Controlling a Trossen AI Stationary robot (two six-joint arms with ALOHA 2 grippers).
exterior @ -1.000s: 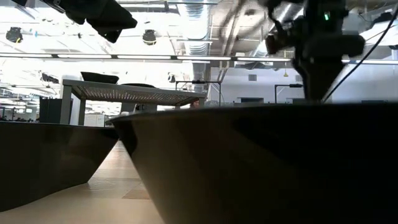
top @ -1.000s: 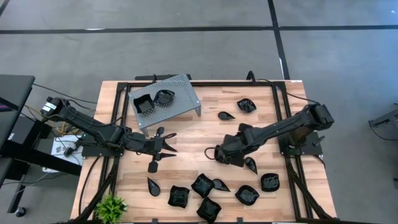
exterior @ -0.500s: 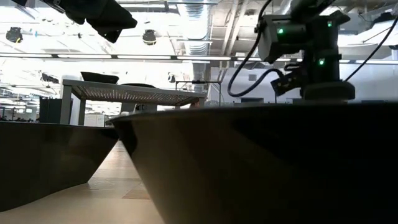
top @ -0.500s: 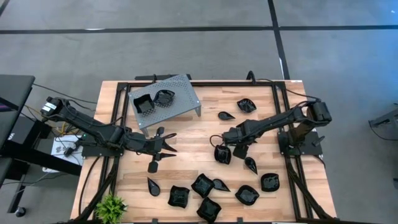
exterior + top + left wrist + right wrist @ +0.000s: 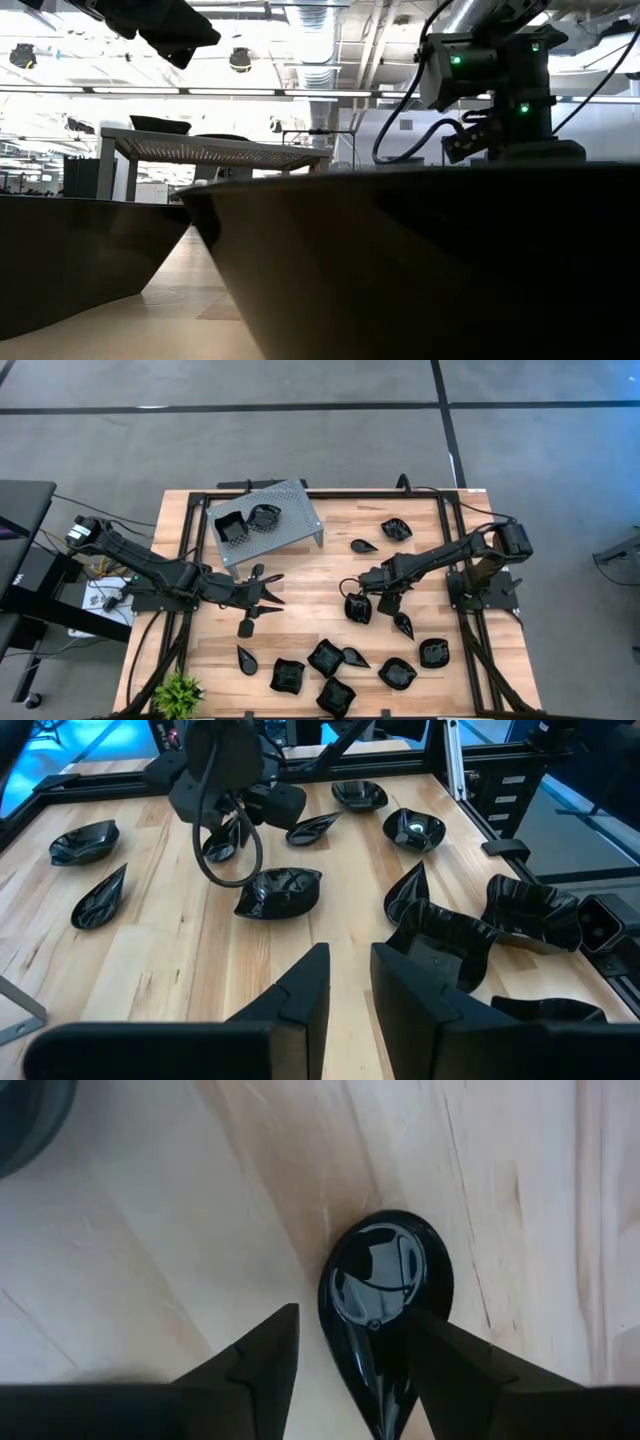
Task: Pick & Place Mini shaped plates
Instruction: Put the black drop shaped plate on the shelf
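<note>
Unchanged since 0.5 s ago. Right gripper over the table middle, fingers spread astride a teardrop plate. Left gripper near the tray, fingers parted, empty. 2 plates in the tray.

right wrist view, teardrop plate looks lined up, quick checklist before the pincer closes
1. Right pincer open: ok.
2. Teardrop plate has its tail in the gap between the fingers: ok.
3. Plate centred in the gap: not ok, it sits nearer one finger.
4. Fingers low enough to catch the rim: cannot tell.
5. Left pincer clear: ok, slightly open, well away.
6. Room on the tray: ok, only two plates at one end.
</note>
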